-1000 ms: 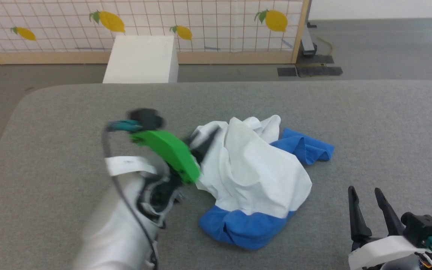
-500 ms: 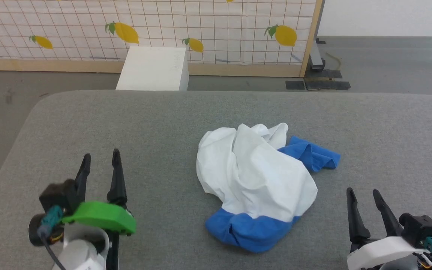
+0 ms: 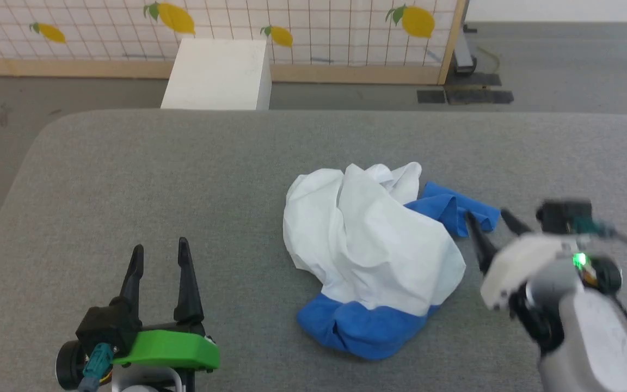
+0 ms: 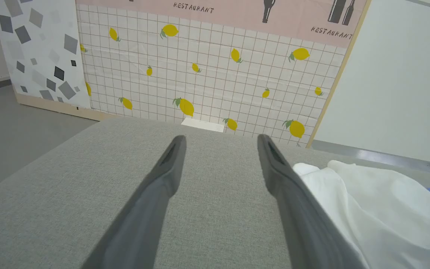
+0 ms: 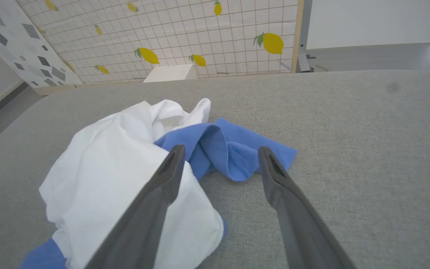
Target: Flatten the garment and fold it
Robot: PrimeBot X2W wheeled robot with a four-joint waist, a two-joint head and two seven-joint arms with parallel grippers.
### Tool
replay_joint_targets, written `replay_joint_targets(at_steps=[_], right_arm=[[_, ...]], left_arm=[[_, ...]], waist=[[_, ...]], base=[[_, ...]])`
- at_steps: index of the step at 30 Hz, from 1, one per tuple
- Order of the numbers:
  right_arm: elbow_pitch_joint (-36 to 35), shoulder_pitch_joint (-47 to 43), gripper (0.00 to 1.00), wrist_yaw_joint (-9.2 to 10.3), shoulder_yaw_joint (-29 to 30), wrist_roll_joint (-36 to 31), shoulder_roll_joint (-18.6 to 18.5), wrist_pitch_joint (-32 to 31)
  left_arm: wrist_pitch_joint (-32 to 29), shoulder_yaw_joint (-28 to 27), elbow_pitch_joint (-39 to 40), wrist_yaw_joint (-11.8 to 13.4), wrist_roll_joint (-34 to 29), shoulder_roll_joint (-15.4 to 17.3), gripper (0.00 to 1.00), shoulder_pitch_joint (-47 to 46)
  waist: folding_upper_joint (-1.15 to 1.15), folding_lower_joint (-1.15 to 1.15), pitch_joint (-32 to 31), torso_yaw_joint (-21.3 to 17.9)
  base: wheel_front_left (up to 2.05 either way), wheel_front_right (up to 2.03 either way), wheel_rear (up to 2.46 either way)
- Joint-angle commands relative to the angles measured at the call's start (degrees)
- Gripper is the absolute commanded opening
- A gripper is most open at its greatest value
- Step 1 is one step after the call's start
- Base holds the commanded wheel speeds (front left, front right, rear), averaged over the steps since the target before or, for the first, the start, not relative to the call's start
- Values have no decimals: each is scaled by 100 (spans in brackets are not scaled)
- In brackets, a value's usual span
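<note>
Garment (image 3: 370, 245) crumpled as before; right fingers (image 3: 478, 239) now spread beside its blue sleeve (image 3: 455, 209) (moved up), left fingers (image 3: 185, 272) spread

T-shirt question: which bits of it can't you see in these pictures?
- Head view: the garment lies bunched up; its own folds hide the neck and the underside.
- Left wrist view: the picture's right edge cuts it off, and a finger of the left tool covers part.
- Right wrist view: the near blue part is cut by the bottom edge.
- Head view: the right tool is blurred.
</note>
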State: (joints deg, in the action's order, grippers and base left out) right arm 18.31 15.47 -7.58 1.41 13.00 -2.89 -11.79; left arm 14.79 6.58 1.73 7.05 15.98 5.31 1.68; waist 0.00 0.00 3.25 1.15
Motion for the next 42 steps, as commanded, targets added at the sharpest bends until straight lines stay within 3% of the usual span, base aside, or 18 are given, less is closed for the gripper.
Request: replay_joint_targets(at_steps=[1, 7, 13, 18, 19, 21, 26, 30, 37, 42], right_arm=[[58, 252, 100, 9, -19, -130, 2, -203], [537, 1377, 100, 9, -395, -563, -176, -1733], [960, 1762, 100, 9, -661, -790, -379, -2434], [1073, 1793, 100, 9, -832, -652, -435, -2628], [1082, 1789, 44, 9, -845, -604, -442, -2663], [1051, 1798, 0, 9, -873, -540, -473, -2646], [835, 1826, 0, 9, -771, -311, -550, -2316], [479, 1752, 0, 9, -272, -172, -731, -2017], [-98, 1016, 0, 9, 1776, -605, -1213, -2052], [-366, 301, 0, 9, 3205, -1164, -1018, -2419]], left_arm=[[20, -30, 31, -40, -71, -31, 100, -24], [20, -64, -1, -175, -270, -162, 100, -218], [20, -27, -34, -256, -288, -225, 100, -412], [20, 10, -41, -253, -253, -239, 100, -480], [20, 19, -44, -246, -228, -240, 100, -490], [20, 41, -50, -234, -197, -241, 100, -518], [20, 66, -106, -247, -189, -242, 100, -569], [20, 85, -145, -262, -158, -242, 100, -561], [20, 78, -211, -331, -95, -243, 100, -517], [20, 89, -291, -404, -82, -243, 100, -506]], waist=[[0, 0, 138, 103], [0, 0, 569, 394], [0, 0, 876, 665], [0, 0, 978, 751], [0, 0, 991, 753], [0, 0, 1005, 744], [0, 0, 925, 634], [0, 0, 792, 517], [0, 0, 617, 398], [0, 0, 564, 377]], base=[[0, 0, 0], [0, 0, 0], [0, 0, 0], [0, 0, 0], [0, 0, 0], [0, 0, 0], [0, 0, 0], [0, 0, 0], [0, 0, 0], [0, 0, 0]])
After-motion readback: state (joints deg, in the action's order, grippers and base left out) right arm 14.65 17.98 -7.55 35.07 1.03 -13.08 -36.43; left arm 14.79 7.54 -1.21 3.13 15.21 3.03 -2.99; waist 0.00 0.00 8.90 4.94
